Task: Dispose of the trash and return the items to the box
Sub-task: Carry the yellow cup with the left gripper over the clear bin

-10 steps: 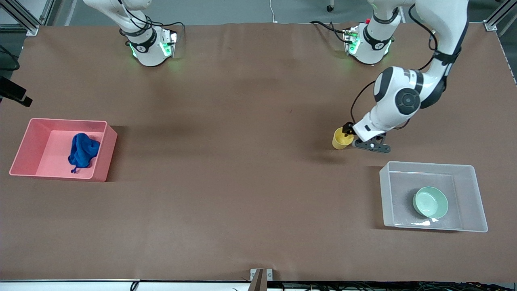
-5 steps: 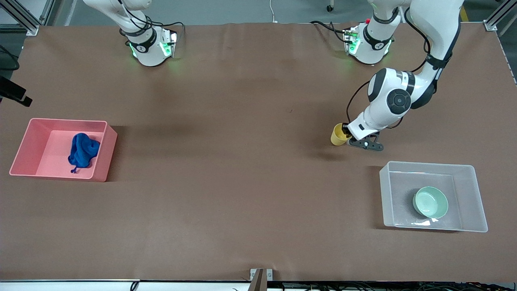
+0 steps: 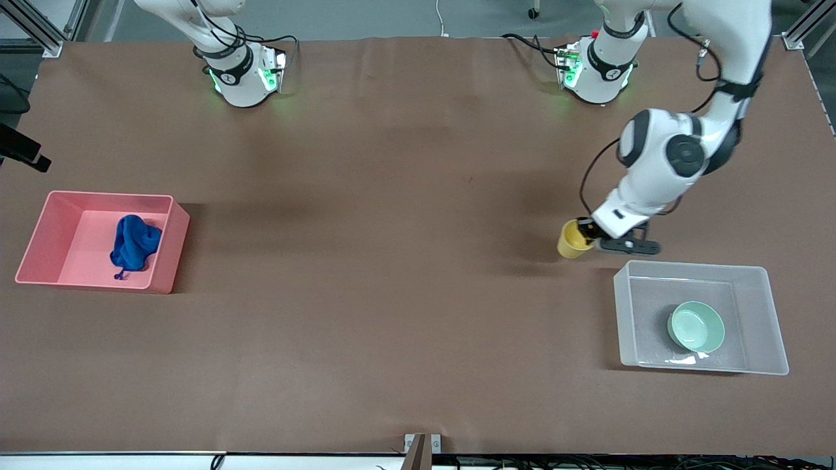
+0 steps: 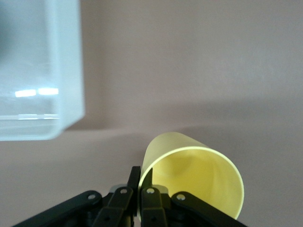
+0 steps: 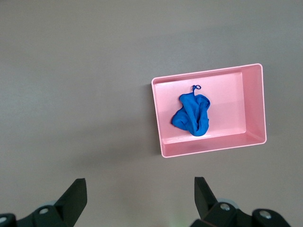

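Note:
My left gripper (image 3: pixel 588 236) is shut on the rim of the yellow cup (image 3: pixel 573 240), one finger inside and one outside. The cup (image 4: pixel 199 175) hangs tilted just above the brown table, beside a corner of the clear box (image 3: pixel 692 265). In the left wrist view the left gripper (image 4: pixel 140 172) pinches the cup wall, with the box (image 4: pixel 42 71) close by. The mint-green bowl (image 3: pixel 696 326) sits in the box. The blue cloth trash (image 3: pixel 134 243) lies in the pink bin (image 3: pixel 170 254). My right gripper (image 5: pixel 139 189) is open, high over the table, with the trash (image 5: pixel 191 115) in view below.
The pink bin (image 5: pixel 208 149) stands at the right arm's end of the table and the clear box at the left arm's end. Brown table cover spreads between them. Both arm bases stand along the table's edge farthest from the front camera.
The left gripper shut on the cup's rim, then carried the cup toward the clear box. The right arm has not moved.

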Action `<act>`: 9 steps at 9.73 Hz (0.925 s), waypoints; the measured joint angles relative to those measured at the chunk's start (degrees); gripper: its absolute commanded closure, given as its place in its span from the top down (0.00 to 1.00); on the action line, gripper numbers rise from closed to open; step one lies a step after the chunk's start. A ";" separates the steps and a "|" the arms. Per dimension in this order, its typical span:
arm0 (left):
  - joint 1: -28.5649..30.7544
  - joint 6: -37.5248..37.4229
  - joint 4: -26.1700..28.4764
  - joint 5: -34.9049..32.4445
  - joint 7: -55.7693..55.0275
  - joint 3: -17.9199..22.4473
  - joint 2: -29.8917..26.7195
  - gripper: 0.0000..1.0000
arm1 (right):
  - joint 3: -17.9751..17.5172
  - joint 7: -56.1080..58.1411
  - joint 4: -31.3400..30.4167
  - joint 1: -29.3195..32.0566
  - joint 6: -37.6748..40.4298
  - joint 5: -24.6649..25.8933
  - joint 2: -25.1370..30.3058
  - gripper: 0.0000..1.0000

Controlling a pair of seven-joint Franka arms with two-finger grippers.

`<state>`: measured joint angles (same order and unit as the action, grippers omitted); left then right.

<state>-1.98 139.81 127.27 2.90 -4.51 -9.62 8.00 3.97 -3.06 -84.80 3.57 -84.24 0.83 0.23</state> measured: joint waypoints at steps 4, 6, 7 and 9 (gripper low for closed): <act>-0.22 -20.22 -19.34 -0.13 2.20 7.15 -1.30 0.00 | 0.06 0.00 -0.01 0.03 0.00 0.00 0.00 1.00; 0.01 -21.05 -24.64 -0.18 7.00 12.78 2.07 0.01 | 0.12 0.00 -0.02 0.05 0.00 0.00 0.00 1.00; 0.06 -21.18 -27.13 -0.18 9.61 15.11 4.85 0.01 | 0.13 0.00 -0.02 0.05 0.00 0.00 0.00 1.00; 0.09 -21.27 -31.56 -0.19 14.98 19.43 10.79 0.01 | 0.19 0.00 -0.02 0.11 0.01 0.00 0.00 1.00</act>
<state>-1.89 118.54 95.71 2.71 10.47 9.81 18.79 4.16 -3.06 -84.82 3.67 -84.23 0.83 0.23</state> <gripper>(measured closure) 0.965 0.000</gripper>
